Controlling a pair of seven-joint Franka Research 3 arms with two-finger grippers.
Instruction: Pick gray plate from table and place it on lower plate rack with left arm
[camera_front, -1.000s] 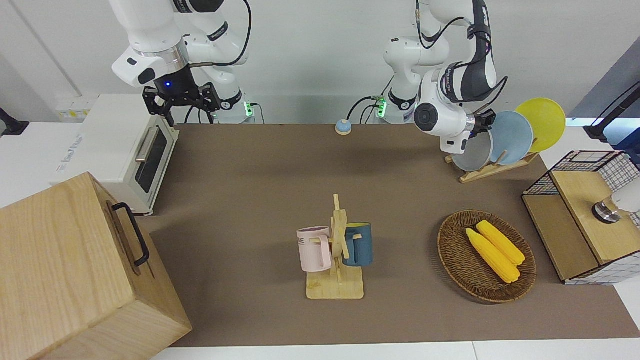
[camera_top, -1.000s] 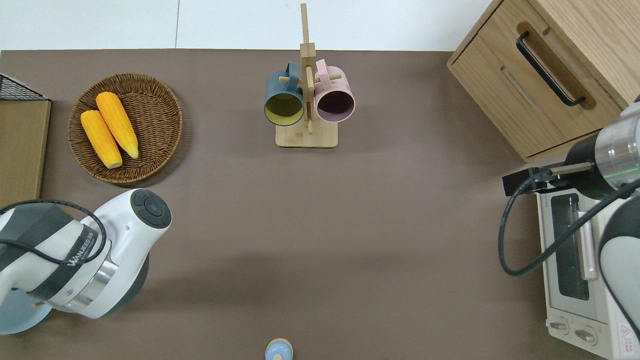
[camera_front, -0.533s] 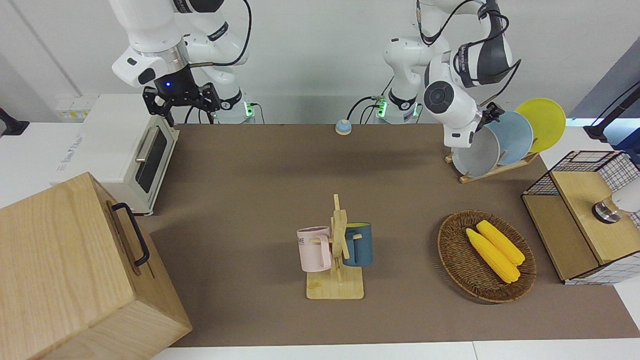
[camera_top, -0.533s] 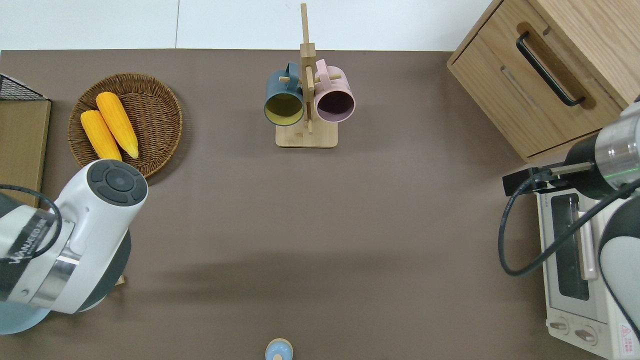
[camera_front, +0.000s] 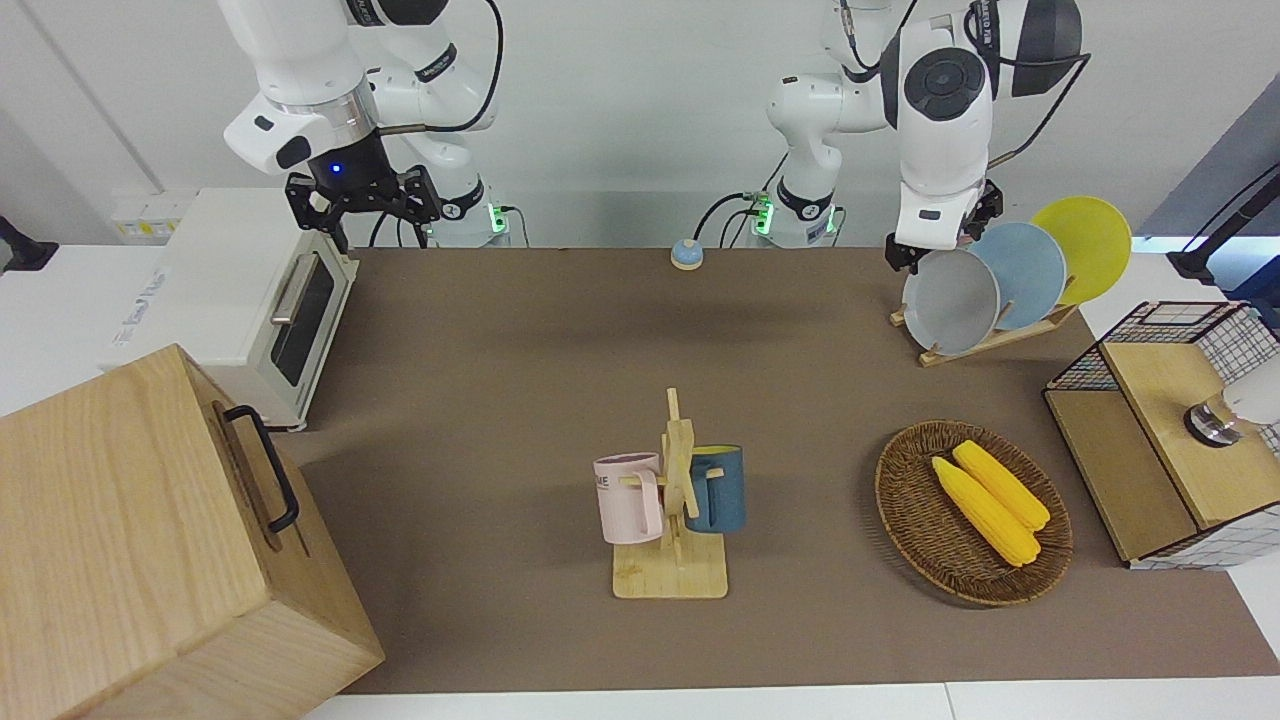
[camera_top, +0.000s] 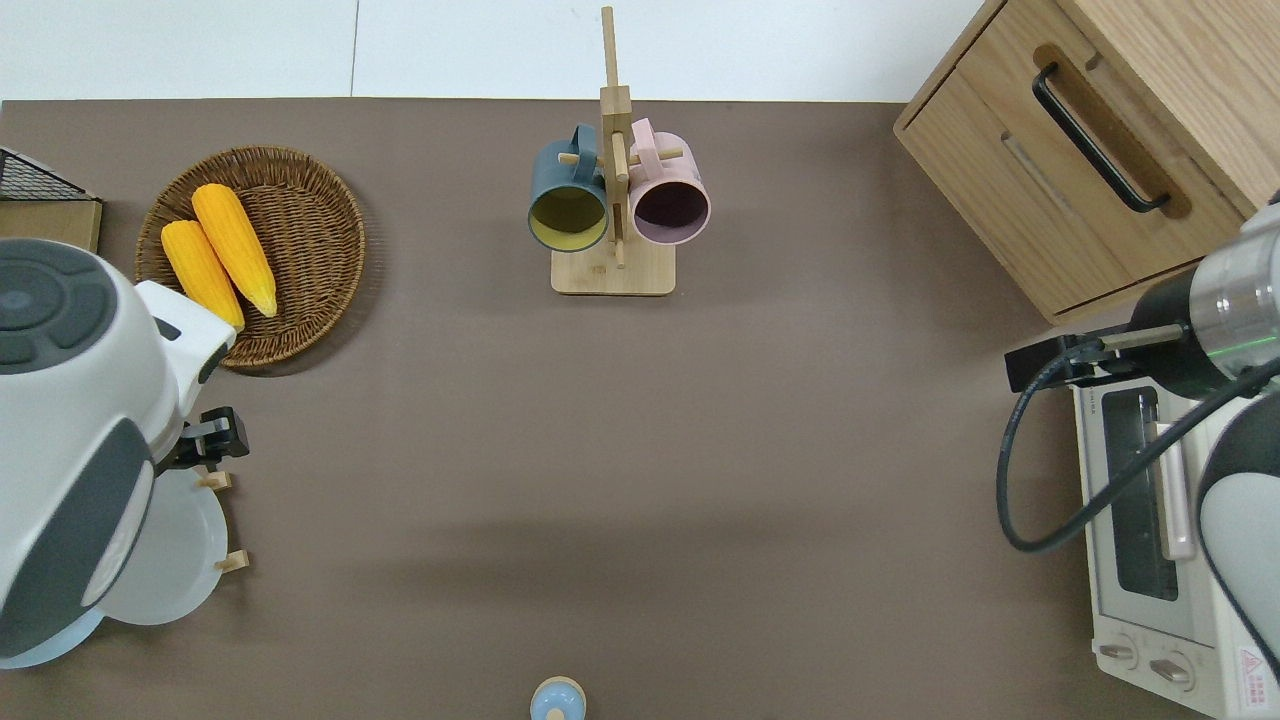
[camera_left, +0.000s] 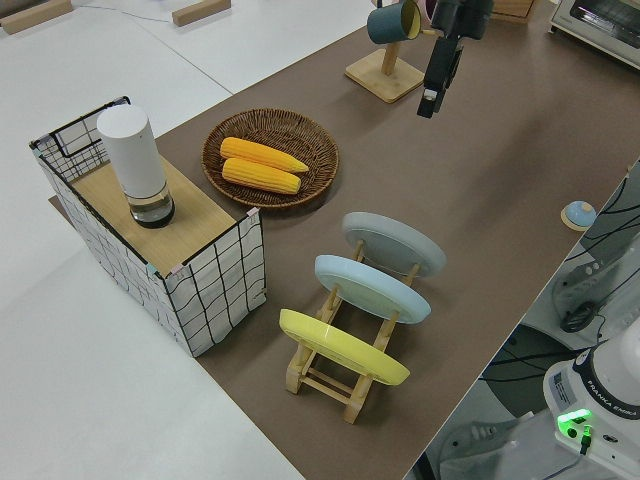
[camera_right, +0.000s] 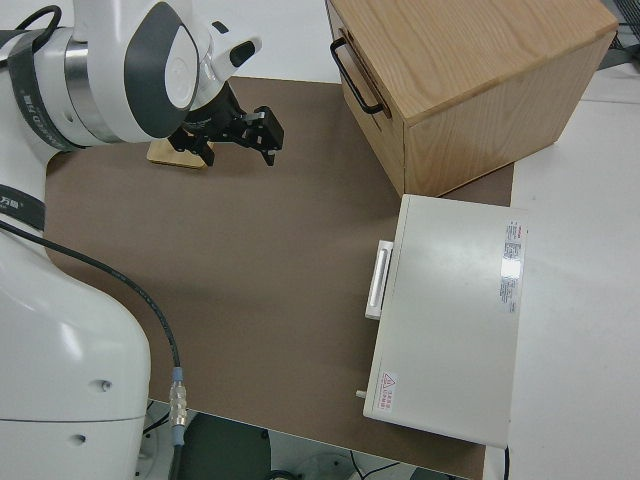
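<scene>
The gray plate (camera_front: 948, 302) stands tilted in the lower plate rack (camera_front: 985, 337), in the slot farthest from the robots; it also shows in the overhead view (camera_top: 170, 552) and the left side view (camera_left: 393, 243). A light-blue plate (camera_front: 1022, 272) and a yellow plate (camera_front: 1085, 246) lean in the slots nearer to the robots. My left gripper (camera_front: 936, 248) is open and empty, up in the air just over the gray plate's top rim and clear of it (camera_top: 205, 448). My right arm is parked, its gripper (camera_front: 362, 203) open.
A wicker basket (camera_front: 905, 505) with two corn cobs lies farther from the robots than the rack. A wire crate (camera_front: 1160, 330) stands at the left arm's end. A mug stand (camera_front: 672, 570) stands mid-table. A wooden cabinet (camera_front: 150, 540) and toaster oven (camera_front: 250, 300) are at the right arm's end.
My left arm has risen and swung upright, and its gripper has come up off the gray plate. The gray plate stays in the rack. The right arm has not moved.
</scene>
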